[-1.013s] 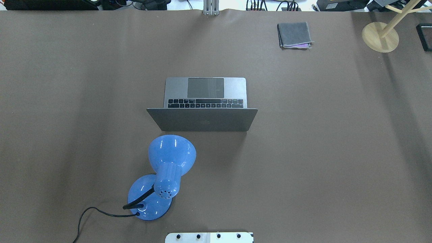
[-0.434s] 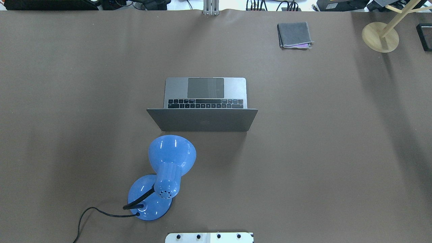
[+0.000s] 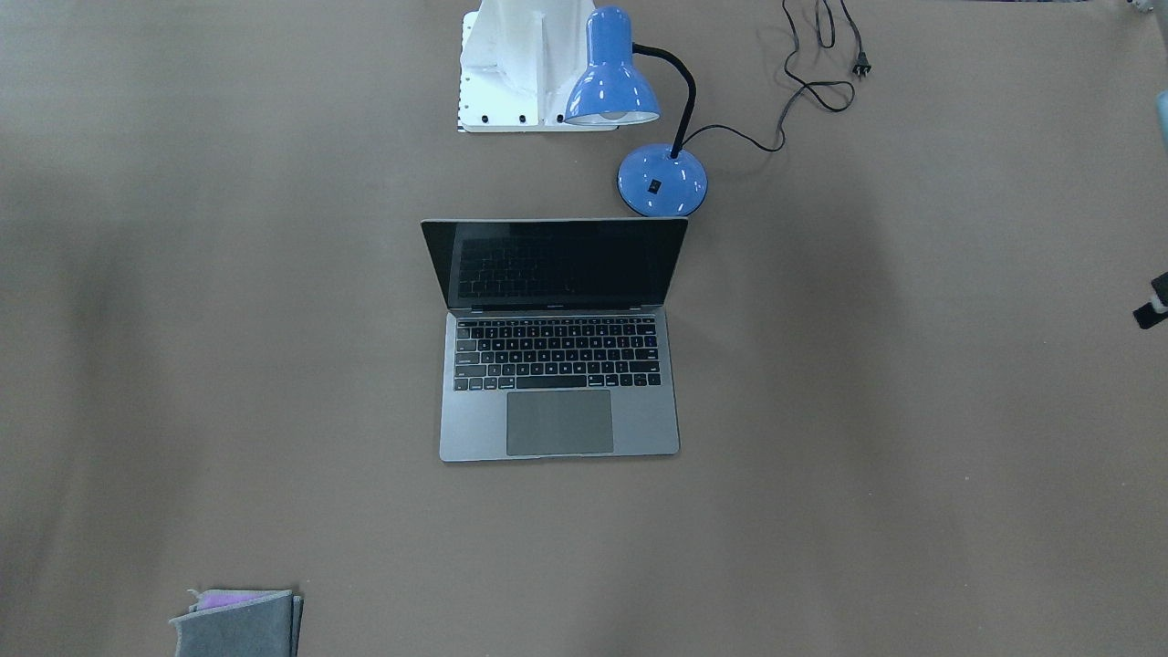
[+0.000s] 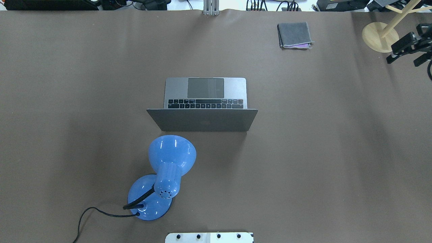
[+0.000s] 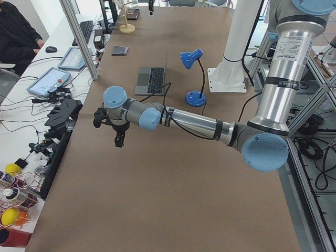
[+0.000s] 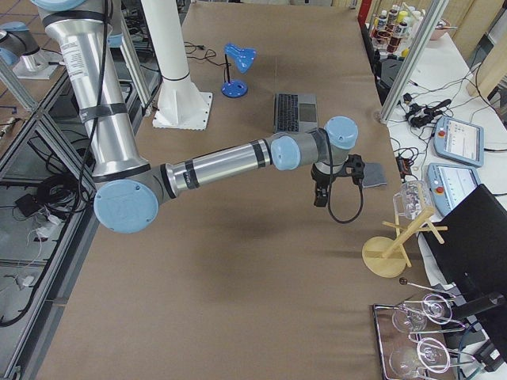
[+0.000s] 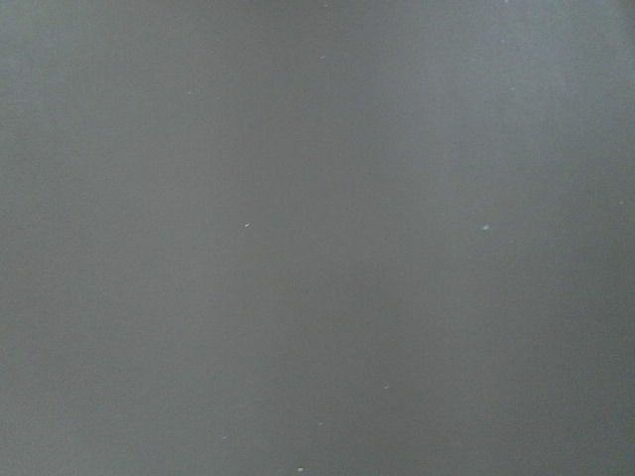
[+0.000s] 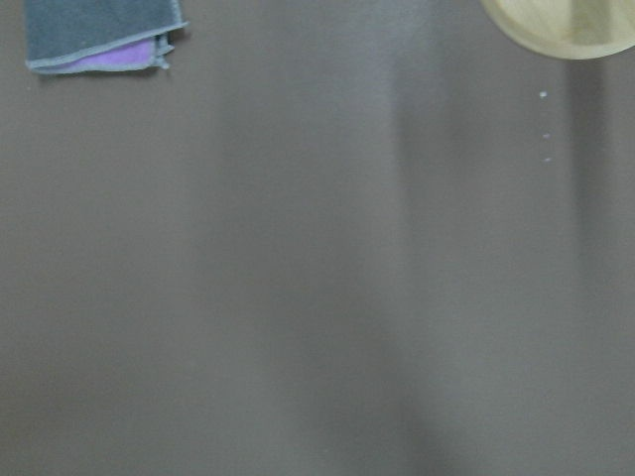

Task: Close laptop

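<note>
Jaws first: both pairs are open. The right gripper [image 4: 406, 50] shows only as dark pieces at the overhead view's right edge. The left gripper [image 5: 111, 130] appears whole only from the side camera.

Now the news: a moment ago the overhead view had no arm in it at all, and now that right gripper has poked in beside the wooden stand's round base [image 4: 379, 37]. So the right arm is on the move! Its wrist camera looks straight down at bare table [image 4: 67, 101], with the folded grey cloth [image 8: 99, 35] in one corner and the stand's base in another.

The laptop [image 4: 206, 91] hasn't budged. It sits mid-table, wide open, keyboard and trackpad facing the operators' side, and its lid [image 4: 202, 119] stands with its back to the robot. The blue desk lamp [image 4: 168, 162] is just behind the lid, on the robot's left.

My read: the approach is only starting. The right gripper is well apart from the laptop, and the left hangs over bare table off to the left. Nothing touches the lid yet, so all the closing lies ahead. The lamp's shade near the lid's left corner is worth watching.
</note>
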### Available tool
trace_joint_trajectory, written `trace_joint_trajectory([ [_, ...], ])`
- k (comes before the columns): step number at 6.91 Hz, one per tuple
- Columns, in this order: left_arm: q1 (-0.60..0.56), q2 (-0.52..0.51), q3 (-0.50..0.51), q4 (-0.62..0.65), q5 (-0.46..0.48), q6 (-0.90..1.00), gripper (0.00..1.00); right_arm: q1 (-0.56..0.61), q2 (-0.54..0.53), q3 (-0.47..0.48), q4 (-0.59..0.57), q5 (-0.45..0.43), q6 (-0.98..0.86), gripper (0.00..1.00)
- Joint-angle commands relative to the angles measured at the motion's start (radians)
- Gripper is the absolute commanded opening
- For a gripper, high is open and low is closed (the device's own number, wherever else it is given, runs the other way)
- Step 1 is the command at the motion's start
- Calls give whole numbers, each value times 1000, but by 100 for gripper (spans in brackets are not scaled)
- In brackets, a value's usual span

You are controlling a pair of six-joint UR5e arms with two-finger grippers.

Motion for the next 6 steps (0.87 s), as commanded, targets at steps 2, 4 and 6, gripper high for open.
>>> trace_joint_trajectory([
  [2, 267, -44, -80, -164, 48, -494, 99, -209, 18, 120, 140, -1, 409, 100],
  [4, 419, -47, -163, -170, 68, -643, 99, -319, 2, 140, 330, -3, 651, 94],
  [6, 499, -44, -188, -208, 85, -702, 74, -393, -3, 153, 454, 8, 701, 69],
])
